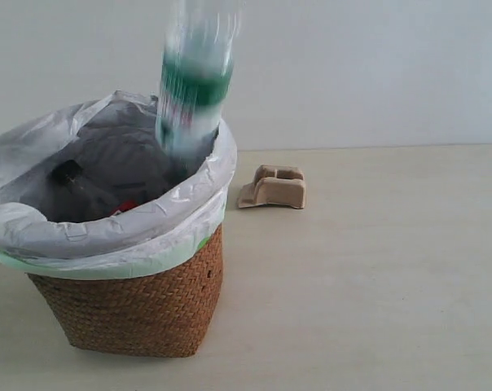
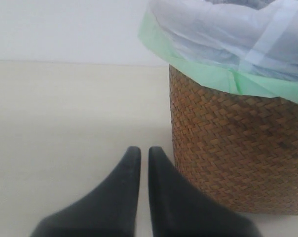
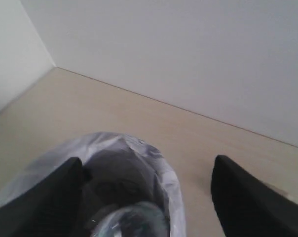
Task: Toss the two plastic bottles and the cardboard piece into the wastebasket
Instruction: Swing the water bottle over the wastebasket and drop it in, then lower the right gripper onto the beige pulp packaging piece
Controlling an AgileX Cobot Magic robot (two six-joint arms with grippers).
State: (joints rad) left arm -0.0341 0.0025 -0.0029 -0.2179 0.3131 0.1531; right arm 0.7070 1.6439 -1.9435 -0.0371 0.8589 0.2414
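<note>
The green-and-white labelled bottle [image 1: 193,90] is motion-blurred and upright, its lower end inside the mouth of the wicker wastebasket [image 1: 140,301]; my right gripper holds it. In the right wrist view its clear end [image 3: 131,222] shows below my right gripper [image 3: 148,162], which is partly shut above the basket's white liner [image 3: 164,173]. The second bottle lies inside the basket, with its black cap [image 1: 67,173] and a bit of red label visible. On the table right of the basket sits the tan cardboard piece [image 1: 274,187]. My left gripper [image 2: 144,150] is shut and empty, low beside the basket wall [image 2: 238,148].
A pale wall runs along the back of the light wooden table [image 1: 376,269]. The liner bag's green edge [image 2: 203,74] folds over the basket rim. Neither arm shows in the exterior view.
</note>
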